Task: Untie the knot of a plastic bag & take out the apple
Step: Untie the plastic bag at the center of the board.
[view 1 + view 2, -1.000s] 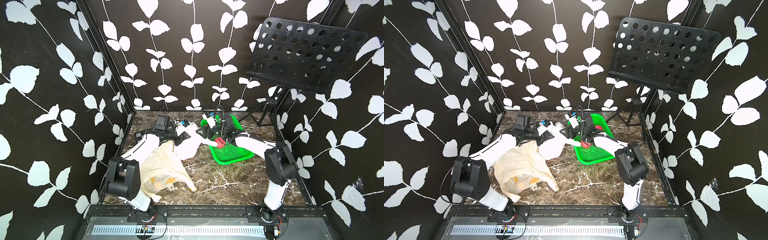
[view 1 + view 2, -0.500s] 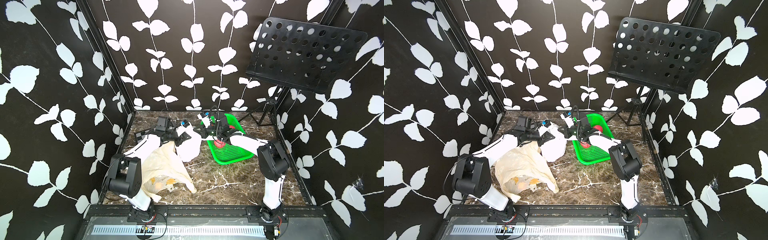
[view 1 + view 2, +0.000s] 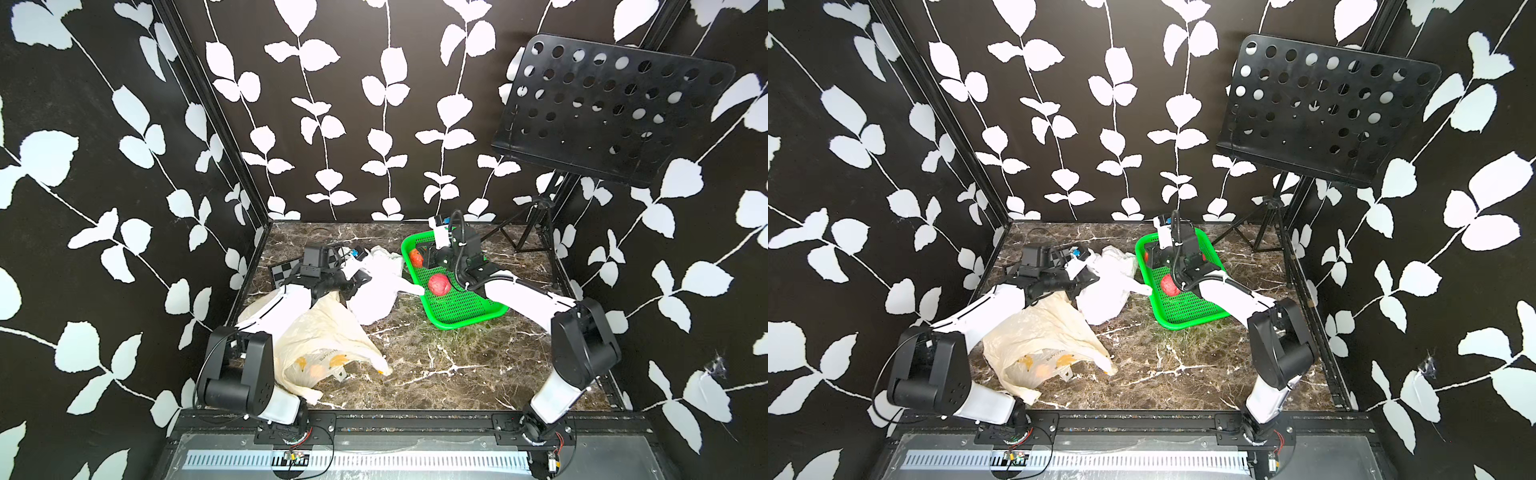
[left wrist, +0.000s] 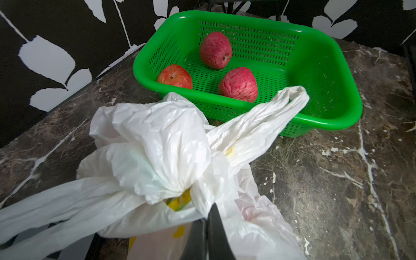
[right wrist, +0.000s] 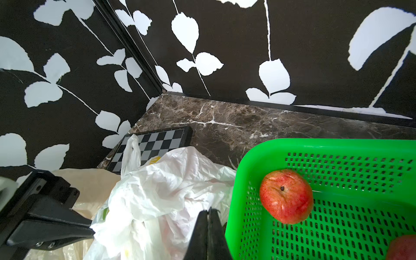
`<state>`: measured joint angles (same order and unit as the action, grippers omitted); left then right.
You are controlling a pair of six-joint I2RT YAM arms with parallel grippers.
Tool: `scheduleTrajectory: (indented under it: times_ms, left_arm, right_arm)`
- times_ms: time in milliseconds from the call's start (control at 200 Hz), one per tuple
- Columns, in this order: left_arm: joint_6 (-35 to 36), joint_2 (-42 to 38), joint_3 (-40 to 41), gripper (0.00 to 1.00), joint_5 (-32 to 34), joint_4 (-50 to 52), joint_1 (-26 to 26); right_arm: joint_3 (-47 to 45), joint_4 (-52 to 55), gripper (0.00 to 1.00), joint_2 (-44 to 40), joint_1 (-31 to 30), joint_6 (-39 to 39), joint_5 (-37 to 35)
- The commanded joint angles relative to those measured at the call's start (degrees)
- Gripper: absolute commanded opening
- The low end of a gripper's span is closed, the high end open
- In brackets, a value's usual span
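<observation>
Pinches white bag [image 4: 157,146] in closed left hand [image 4: 206,216], near apples [image 4: 238,84] in basket [image 4: 326,117]; holds right hand [image 5: 208,213] closed, empty, at basket's edge.

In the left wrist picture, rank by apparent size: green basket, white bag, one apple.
White crumpled plastic bag, helped by nearness to the camera
Green perforated plastic basket
Red apple nearest the bag, smallest

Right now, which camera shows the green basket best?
The left wrist view: the green basket shows nearly whole, with only part of its front covered by the white bag. In both top views the right arm covers part of it. The right wrist view catches just one corner.
</observation>
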<state>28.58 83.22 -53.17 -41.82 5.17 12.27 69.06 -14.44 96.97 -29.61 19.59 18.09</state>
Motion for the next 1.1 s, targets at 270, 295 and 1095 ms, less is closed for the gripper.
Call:
scheduleTrajectory:
  times_ms: [270, 295, 1095]
  left_arm:
    - [-2.25, 0.45, 0.44, 0.01, -8.07, -5.49, 0.12]
    - [-1.97, 0.45, 0.37, 0.01, -8.01, -5.19, 0.12]
    - [-3.46, -0.64, 2.58, 0.0, -3.49, -6.84, 0.21]
  right_arm:
    - [10.39, -2.0, 0.79, 10.4, -4.02, -9.17, 17.19]
    - [11.12, -1.83, 0.81, 11.12, -4.27, -8.99, 17.68]
    - [8.79, -0.64, 0.0, 8.95, -4.4, 0.99, 4.53]
